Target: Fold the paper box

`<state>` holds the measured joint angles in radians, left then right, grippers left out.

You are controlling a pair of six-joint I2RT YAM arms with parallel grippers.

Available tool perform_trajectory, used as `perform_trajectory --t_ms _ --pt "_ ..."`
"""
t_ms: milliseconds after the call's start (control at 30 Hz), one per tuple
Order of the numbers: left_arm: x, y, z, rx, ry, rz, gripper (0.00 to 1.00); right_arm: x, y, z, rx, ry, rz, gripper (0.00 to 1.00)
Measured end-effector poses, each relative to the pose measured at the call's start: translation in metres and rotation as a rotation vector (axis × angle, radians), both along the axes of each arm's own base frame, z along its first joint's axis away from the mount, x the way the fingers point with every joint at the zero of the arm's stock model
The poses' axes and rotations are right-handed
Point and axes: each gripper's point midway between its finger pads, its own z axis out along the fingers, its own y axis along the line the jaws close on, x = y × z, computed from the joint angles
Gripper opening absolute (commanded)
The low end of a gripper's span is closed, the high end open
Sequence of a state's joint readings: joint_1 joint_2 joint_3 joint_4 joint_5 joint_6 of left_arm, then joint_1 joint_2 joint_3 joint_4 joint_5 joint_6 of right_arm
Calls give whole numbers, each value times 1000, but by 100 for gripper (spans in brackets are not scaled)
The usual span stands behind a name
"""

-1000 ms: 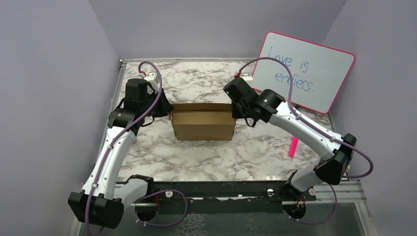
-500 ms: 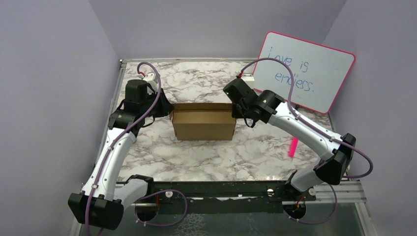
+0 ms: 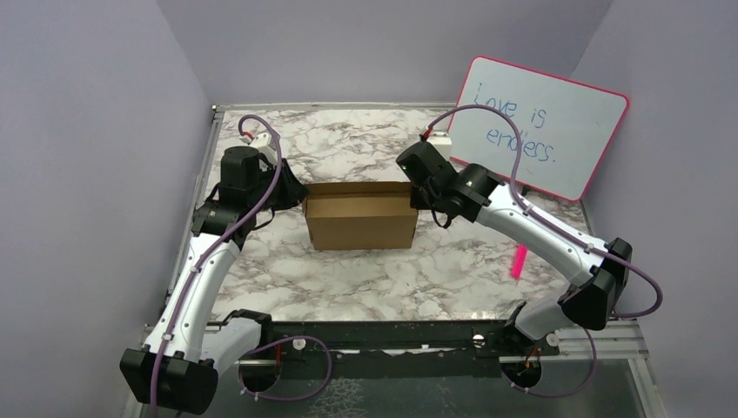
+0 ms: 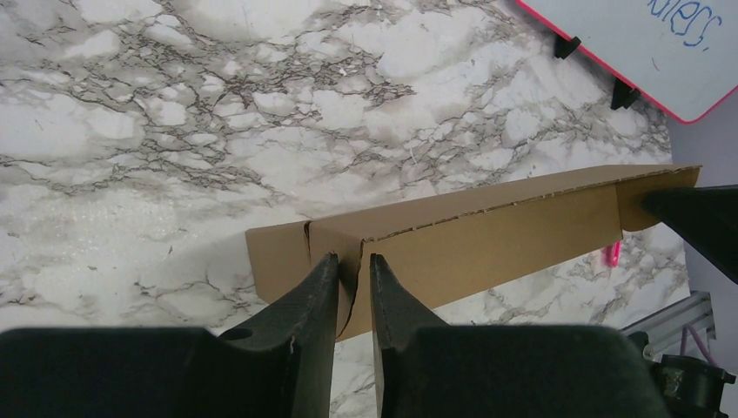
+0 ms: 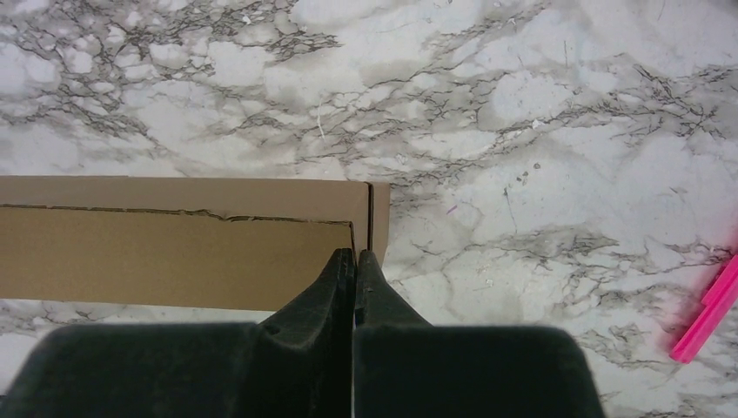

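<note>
Your left claw [image 4: 354, 266] is nipped down on the paper box [image 4: 487, 244]: the two black fingers straddle the top edge of the left end wall, right at a torn-looking corner slit, with cardboard showing in the narrow gap between them. Your right claw [image 5: 355, 258] has its fingers pressed together with only a hairline between them, the tips sitting on the top corner of the box's right end wall, beside the slit where that wall meets the long side. Whether a thin layer of card is caught in that hairline, you cannot tell from the wrist view.

Against a second ago, little has moved. The right fingers have closed the last small bit. The left arm has shifted: its wrist sits slightly lower in the top view, its elbow has dropped toward the bottom edge, and the purple cable above it arches differently. The box's left edge has crept a touch to the right, while its right end keeps its place.

The box stands upright as a shallow open-topped rectangle in the middle of the marble table [image 3: 348, 279], its long side facing the arm bases, one claw at each end. From above you see only a strip of its far inner wall. The front wall hides the floor.

Further out, a whiteboard [image 3: 544, 126] with blue writing leans at the far right corner, and a pink marker [image 3: 519, 260] lies on the table, well apart from the box on the right.
</note>
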<state>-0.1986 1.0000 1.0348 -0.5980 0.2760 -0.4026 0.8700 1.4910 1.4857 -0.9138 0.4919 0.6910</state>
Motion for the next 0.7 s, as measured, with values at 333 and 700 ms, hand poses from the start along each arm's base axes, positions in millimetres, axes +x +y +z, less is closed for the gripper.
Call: perform_trajectory --t_ms 333,700 --pt "1 -2 3 -37 -13 20 22 -3 -3 -1 37 -33 12 1" --pt "-2 -4 5 -113 -1 80 26 -2 -3 -1 38 -44 14 1"
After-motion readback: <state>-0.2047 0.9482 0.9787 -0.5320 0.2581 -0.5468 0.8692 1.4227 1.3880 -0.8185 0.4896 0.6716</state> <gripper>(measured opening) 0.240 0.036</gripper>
